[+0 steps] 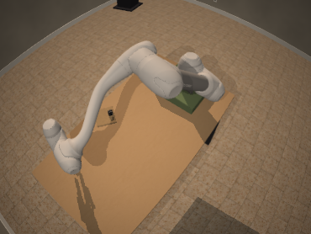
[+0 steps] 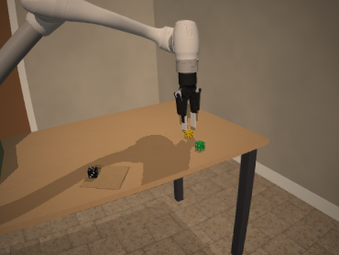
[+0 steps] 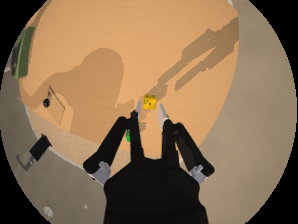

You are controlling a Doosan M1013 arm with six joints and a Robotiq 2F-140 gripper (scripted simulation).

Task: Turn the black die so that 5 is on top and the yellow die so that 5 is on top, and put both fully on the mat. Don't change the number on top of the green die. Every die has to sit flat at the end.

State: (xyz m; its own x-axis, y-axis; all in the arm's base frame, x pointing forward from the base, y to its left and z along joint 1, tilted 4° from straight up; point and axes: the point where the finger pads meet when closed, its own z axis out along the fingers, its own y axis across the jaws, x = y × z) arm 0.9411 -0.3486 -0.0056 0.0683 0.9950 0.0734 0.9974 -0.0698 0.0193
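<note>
end effector (image 2: 189,127) (image 3: 149,107), black with pale fingertips, above glossy yellow cube (image 2: 189,134) (image 3: 150,102)

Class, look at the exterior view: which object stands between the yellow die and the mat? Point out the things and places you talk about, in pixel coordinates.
None: only shadowed tabletop (image 2: 160,153) separates the yellow die (image 2: 189,134) (image 3: 150,103) from the mat (image 2: 113,178).

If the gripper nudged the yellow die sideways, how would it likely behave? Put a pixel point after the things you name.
The yellow die (image 2: 189,134) (image 3: 150,103) looks like a small rigid cube, so it would probably slide rather than roll. Its flat faces suggest steady contact for the gripper (image 2: 189,128) (image 3: 149,107), though a push up high might tip it.
</note>
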